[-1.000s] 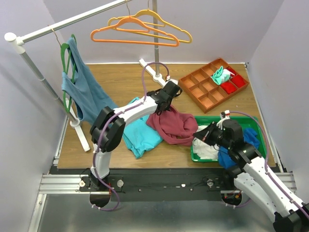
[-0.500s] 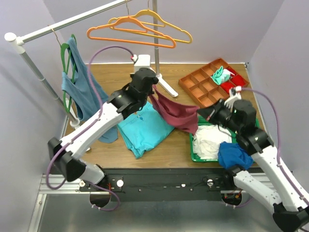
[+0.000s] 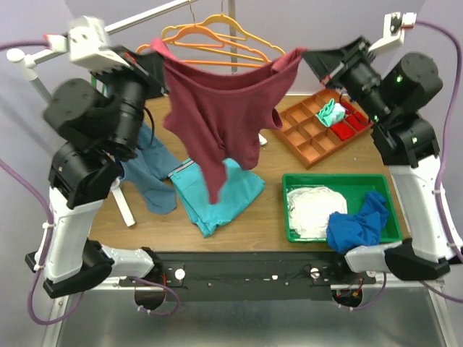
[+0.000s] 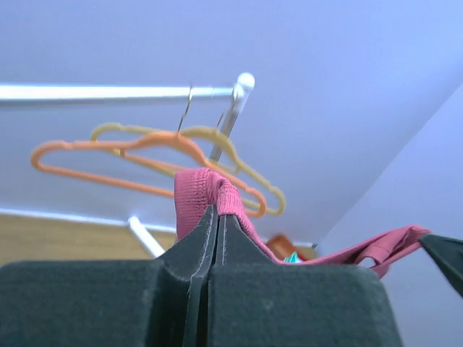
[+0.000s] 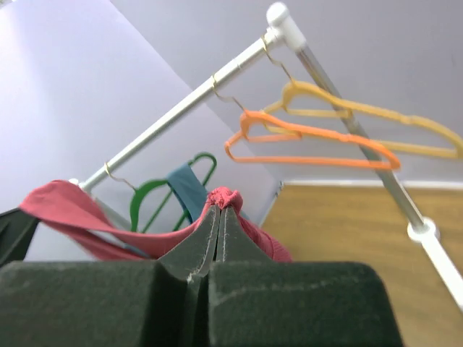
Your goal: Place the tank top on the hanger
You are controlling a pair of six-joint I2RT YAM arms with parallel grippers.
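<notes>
i hold the tank top (image 3: pixel 224 108) up in the air, stretched wide between my two grippers and hanging down below them like a curtain. the hanger (image 5: pixel 304 160) hangs on the rail (image 3: pixel 137 22), just behind my fingertips and a little above the stretched edge; it is not yet inside the cloth. my left gripper (image 3: pixel 155 50) is closed on one end of the top edge and my right gripper (image 3: pixel 308 56) on the other, each pinching a small fold of maroon cloth. i judge this is the step of flinging the top out to spread it on the table. next, i think the top must come down to the table and be let go
</notes>
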